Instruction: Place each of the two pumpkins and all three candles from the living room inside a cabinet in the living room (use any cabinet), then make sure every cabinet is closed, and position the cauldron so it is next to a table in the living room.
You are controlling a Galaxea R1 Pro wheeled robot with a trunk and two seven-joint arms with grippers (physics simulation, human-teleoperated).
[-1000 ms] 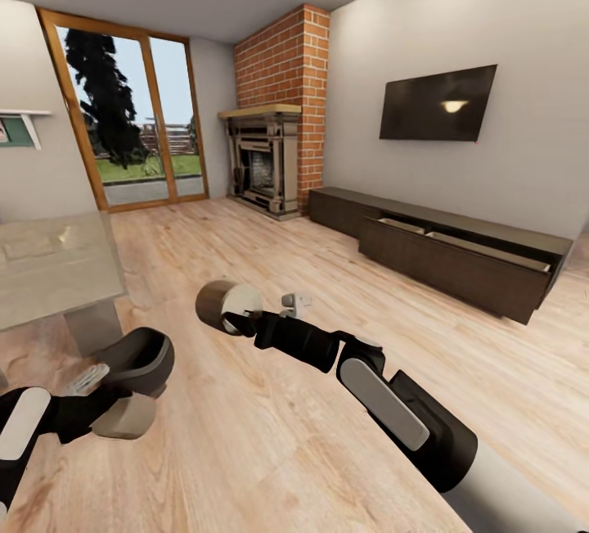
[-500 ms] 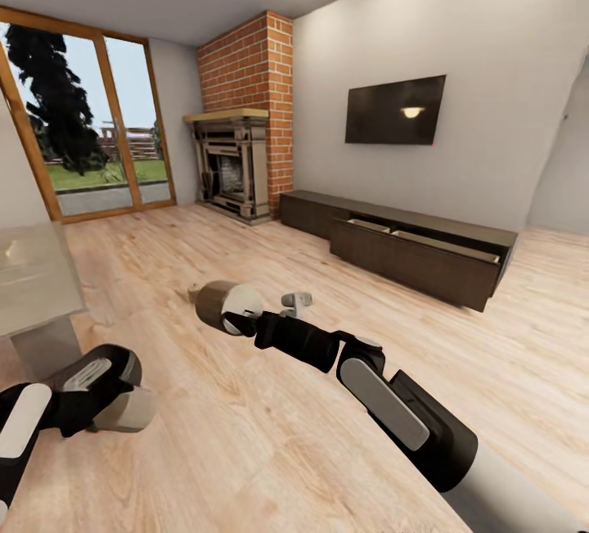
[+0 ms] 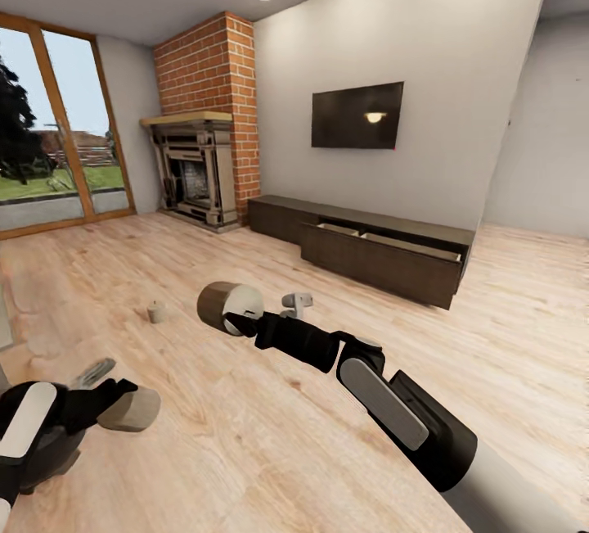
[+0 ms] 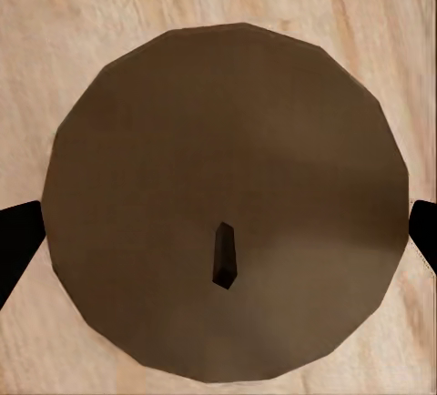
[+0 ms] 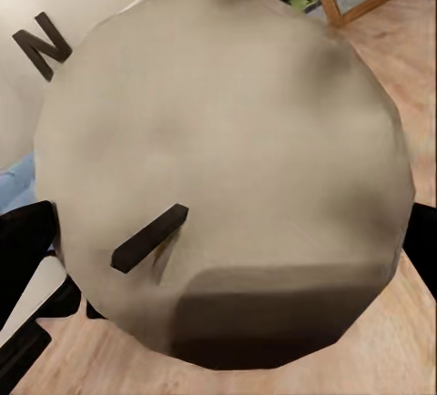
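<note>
Carrying a stiff, light candle (image 3: 219, 304) pinched sidewise in each hand's fingers; second candle (image 3: 131, 408) low left.

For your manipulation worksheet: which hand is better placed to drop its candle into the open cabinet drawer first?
Probably the right hand: its stubby beige candle is extended toward the long dark brown cabinet's open drawer, while the left hand holds its candle low, farther away.

The right arm (image 3: 409, 414) is black with a long grey-white pad on top and a white tube at its near end. The left arm (image 3: 29, 426) is black with a white pad too.
</note>
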